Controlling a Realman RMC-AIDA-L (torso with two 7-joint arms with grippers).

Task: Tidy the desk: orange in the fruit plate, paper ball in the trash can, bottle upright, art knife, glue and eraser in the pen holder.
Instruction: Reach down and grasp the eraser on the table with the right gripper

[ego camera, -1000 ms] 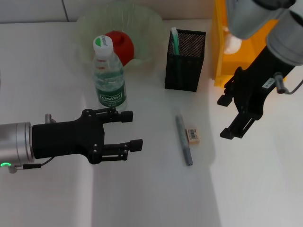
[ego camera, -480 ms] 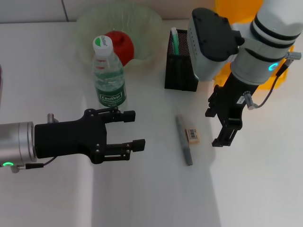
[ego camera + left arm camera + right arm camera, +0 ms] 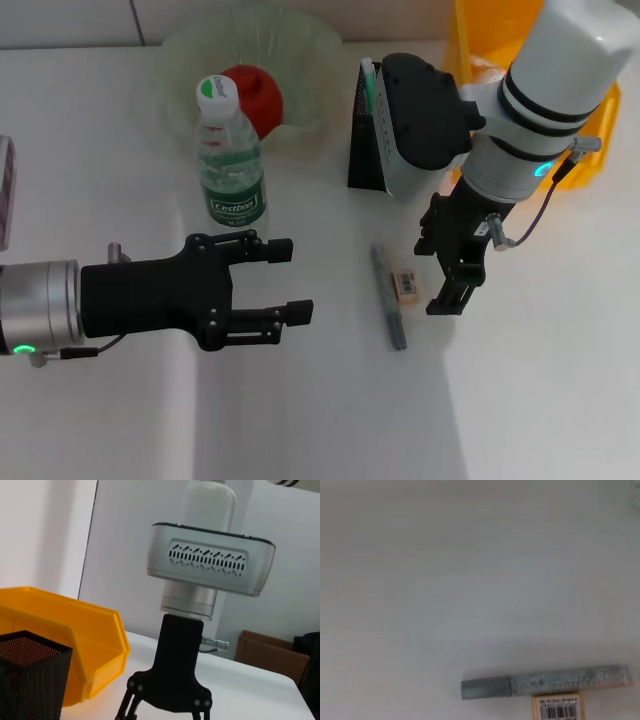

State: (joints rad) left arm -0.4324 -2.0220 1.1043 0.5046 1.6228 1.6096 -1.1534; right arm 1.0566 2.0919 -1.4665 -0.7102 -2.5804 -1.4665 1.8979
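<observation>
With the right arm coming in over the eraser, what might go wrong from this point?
1. The eraser lies right beside the grey stick; the right gripper, hanging open just beside them, may nudge or pinch both.
2. The eraser is small and flat on the desk, so the fingers may slip off it.
3. The right arm's bulky housing hangs close to the pen holder and might knock it.

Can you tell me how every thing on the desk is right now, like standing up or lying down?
bottle: upright, cap on.
orange: in the fruit plate.
pen holder: upright, green stick inside.
eraser: flat on the desk.
grey stick: lying beside the eraser.
trash can: upright.
left gripper: open, empty.
right gripper: open, by the eraser.
</observation>
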